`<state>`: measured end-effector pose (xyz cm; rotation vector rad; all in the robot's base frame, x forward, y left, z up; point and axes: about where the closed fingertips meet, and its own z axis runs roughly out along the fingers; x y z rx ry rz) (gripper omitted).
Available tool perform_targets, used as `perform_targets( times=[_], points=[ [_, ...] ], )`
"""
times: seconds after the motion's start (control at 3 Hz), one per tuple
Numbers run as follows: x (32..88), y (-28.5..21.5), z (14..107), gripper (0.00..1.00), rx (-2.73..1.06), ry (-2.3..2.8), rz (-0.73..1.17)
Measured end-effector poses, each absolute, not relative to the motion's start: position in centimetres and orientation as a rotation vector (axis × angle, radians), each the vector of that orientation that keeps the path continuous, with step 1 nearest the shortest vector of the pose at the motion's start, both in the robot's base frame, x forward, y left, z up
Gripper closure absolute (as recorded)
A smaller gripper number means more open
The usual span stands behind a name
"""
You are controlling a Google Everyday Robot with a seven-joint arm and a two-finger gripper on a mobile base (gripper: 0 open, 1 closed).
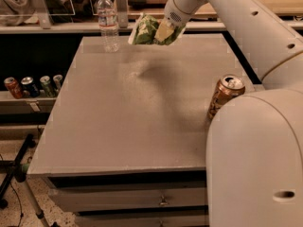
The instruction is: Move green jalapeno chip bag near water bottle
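The green jalapeno chip bag (pixel 147 30) is crinkled, shiny green with pale patches. It hangs in the air above the far part of the grey table (pixel 128 122). My gripper (pixel 165 32) is shut on the bag's right side and holds it clear of the tabletop. The water bottle (pixel 108 22), clear with a white cap, stands upright at the table's far left corner, a short way left of the bag.
An orange-brown drink can (pixel 225 95) stands near the table's right edge, partly behind my arm's white body (pixel 255 160). Several cans (pixel 33 85) sit on a low shelf left of the table. A shelf runs behind the table.
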<state>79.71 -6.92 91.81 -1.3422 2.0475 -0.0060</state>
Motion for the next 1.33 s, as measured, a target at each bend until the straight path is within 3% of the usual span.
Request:
perform_targets(
  times=[1.0, 1.33],
  points=[
    [81.1, -4.9, 91.1, 1.0, -1.271, 2.086, 0.018],
    [81.1, -4.4, 90.7, 0.85, -1.267, 2.098, 0.042]
  ],
)
